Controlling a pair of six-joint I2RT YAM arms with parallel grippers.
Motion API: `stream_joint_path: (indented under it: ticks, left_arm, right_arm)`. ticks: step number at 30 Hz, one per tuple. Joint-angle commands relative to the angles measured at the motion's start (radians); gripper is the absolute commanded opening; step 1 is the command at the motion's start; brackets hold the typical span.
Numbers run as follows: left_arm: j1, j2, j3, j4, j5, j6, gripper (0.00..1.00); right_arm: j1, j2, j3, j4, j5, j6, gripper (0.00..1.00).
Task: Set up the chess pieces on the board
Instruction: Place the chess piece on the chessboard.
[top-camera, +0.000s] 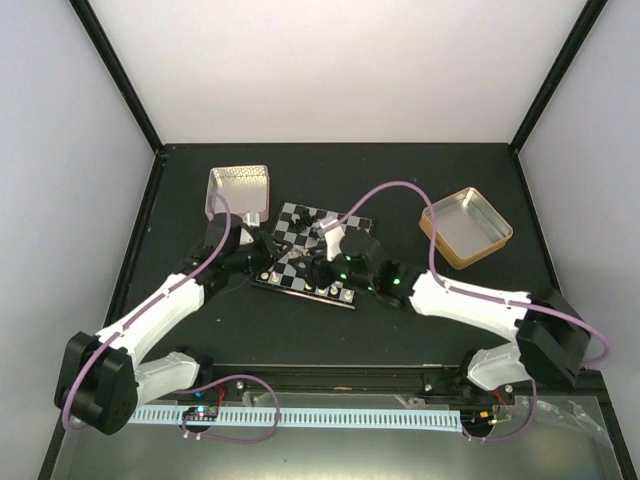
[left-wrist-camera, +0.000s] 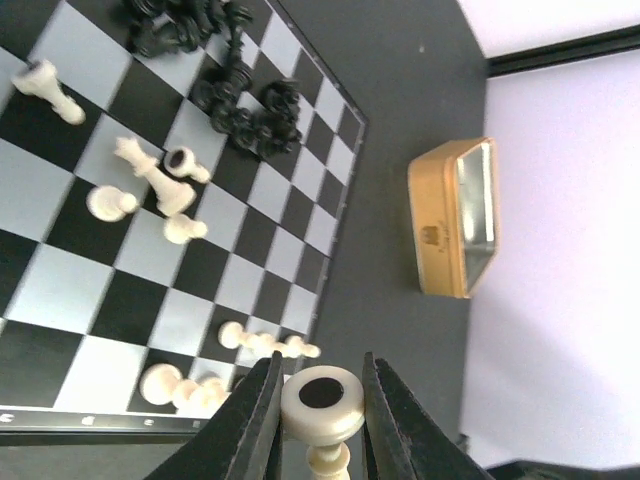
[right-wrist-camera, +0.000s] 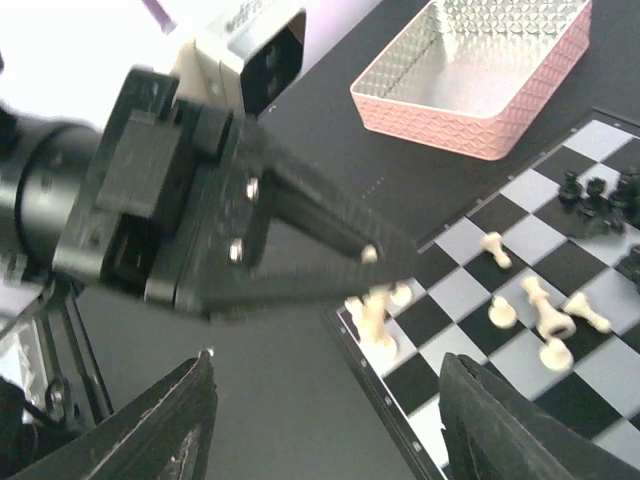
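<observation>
The board lies mid-table; it also shows in the left wrist view and the right wrist view. Black chess pieces cluster at one corner. Cream-white pieces stand and lie scattered, with a few by the near edge. My left gripper is shut on a cream-white piece, base toward the camera, above the board's edge. The right wrist view shows this gripper and its piece. My right gripper is wide open and empty above the board's near-left edge.
A pink tin stands behind the board's left; it also shows in the right wrist view. A gold tin stands to the right, also in the left wrist view. Both arms crowd over the board. Dark table all around.
</observation>
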Motion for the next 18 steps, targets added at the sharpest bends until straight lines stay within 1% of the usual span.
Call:
stream_joint_path:
  ticks: [1,5,8,14,18]
  left_arm:
    - [0.016,-0.048,-0.073,0.223,0.139,-0.246,0.17]
    - [0.026,-0.032,-0.152,0.386,0.219,-0.385,0.17]
    - [0.027,-0.009,-0.183,0.462,0.245,-0.443,0.16]
    - [0.027,-0.007,-0.214,0.51,0.238,-0.51,0.16]
    - [0.028,-0.023,-0.22,0.504,0.224,-0.535,0.16]
  right_arm:
    - [0.001,0.099,0.108,-0.005,-0.016,0.051,0.6]
    - [0.001,0.148,0.144,-0.012,0.002,0.075,0.54]
    - [0.001,0.161,0.148,-0.024,0.028,0.077,0.51]
    - [0.0,0.16,0.118,-0.033,0.063,0.072,0.48]
    - [0.001,0.151,0.084,-0.017,0.05,0.051,0.38]
